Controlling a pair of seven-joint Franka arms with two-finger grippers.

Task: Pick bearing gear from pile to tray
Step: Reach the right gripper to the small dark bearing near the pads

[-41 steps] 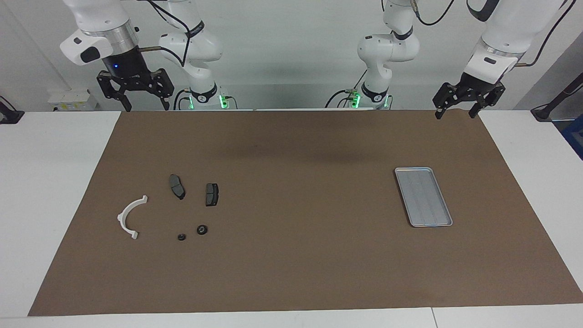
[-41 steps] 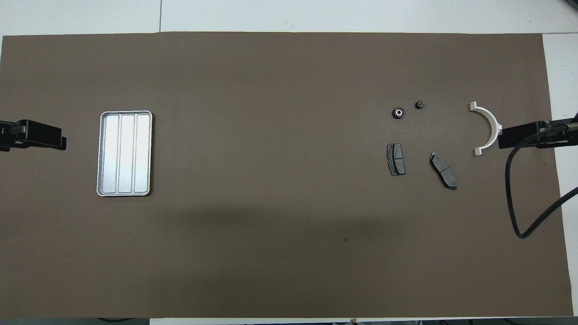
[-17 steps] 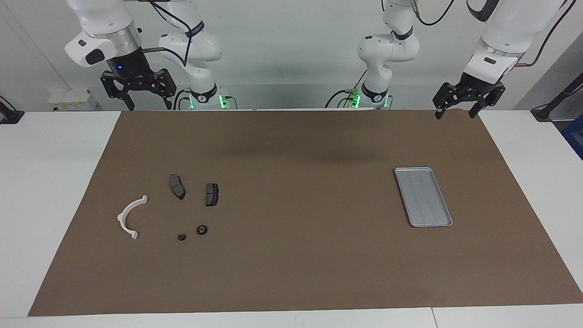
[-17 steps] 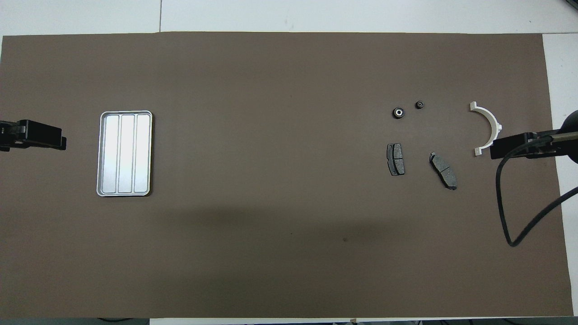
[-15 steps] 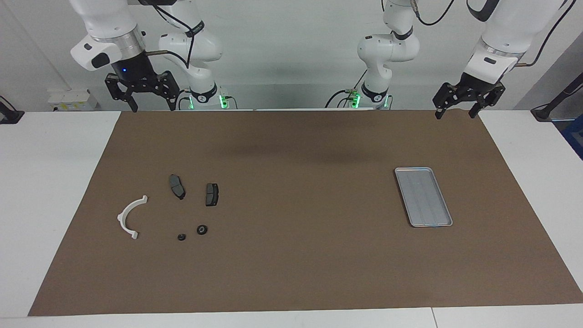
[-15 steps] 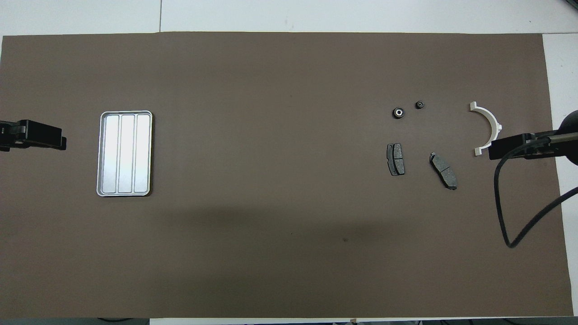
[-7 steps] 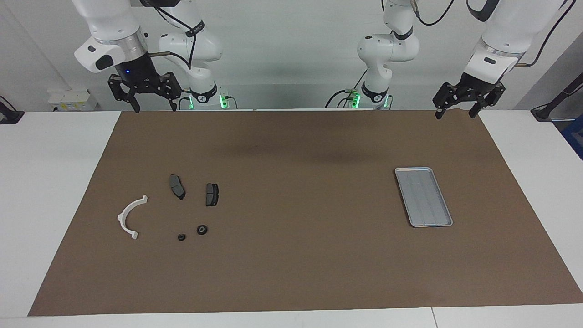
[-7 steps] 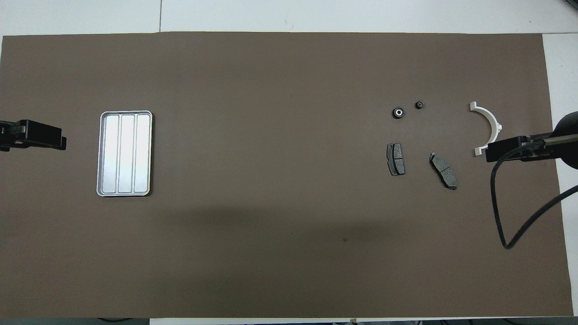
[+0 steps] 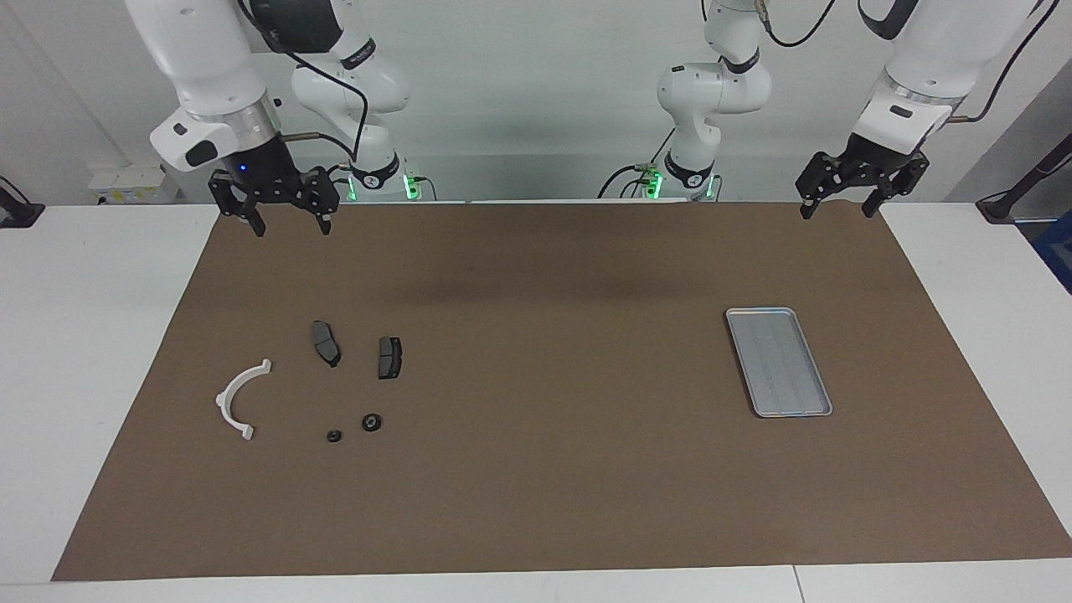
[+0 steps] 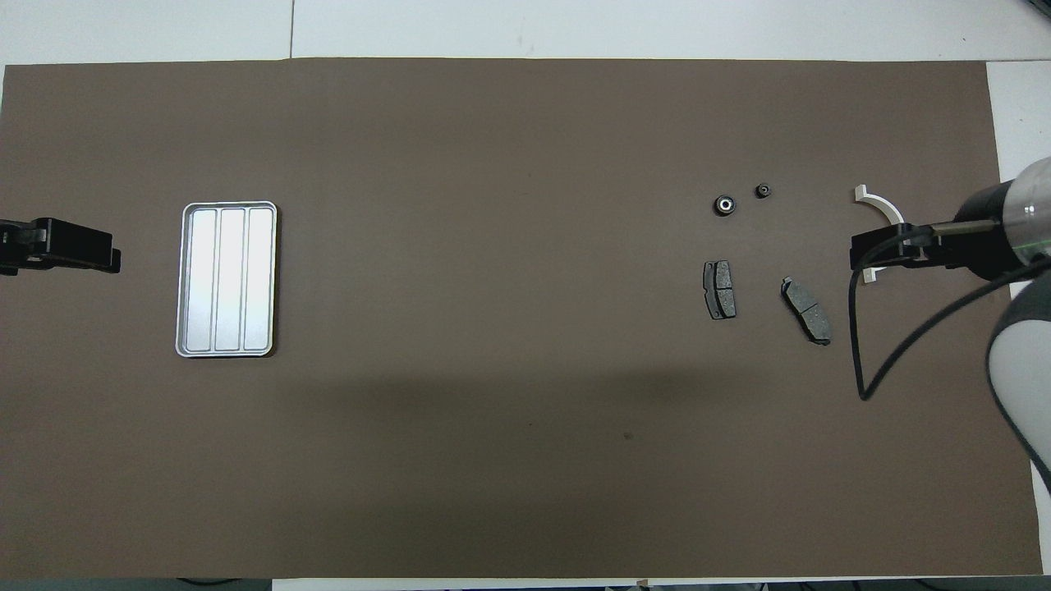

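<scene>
The pile lies toward the right arm's end of the brown mat: a white arc (image 9: 240,399), two dark brake pads (image 9: 326,342) (image 9: 389,357), a small black round piece (image 9: 334,435) and a larger one with a silver centre (image 9: 372,422) (image 10: 724,204). The empty silver tray (image 9: 779,362) (image 10: 227,279) lies toward the left arm's end. My right gripper (image 9: 291,219) is open and empty, raised over the right arm's end of the mat. In the overhead view it (image 10: 883,248) covers part of the arc (image 10: 883,205). My left gripper (image 9: 837,205) (image 10: 90,250) is open and waits.
The brown mat (image 9: 544,469) covers most of the white table (image 9: 92,335). A black cable (image 10: 870,353) hangs from the right arm over the mat beside the brake pad (image 10: 807,310).
My right gripper has come down and moved toward the middle of the table, now over the mat near the pile. The left arm and the parts have not moved.
</scene>
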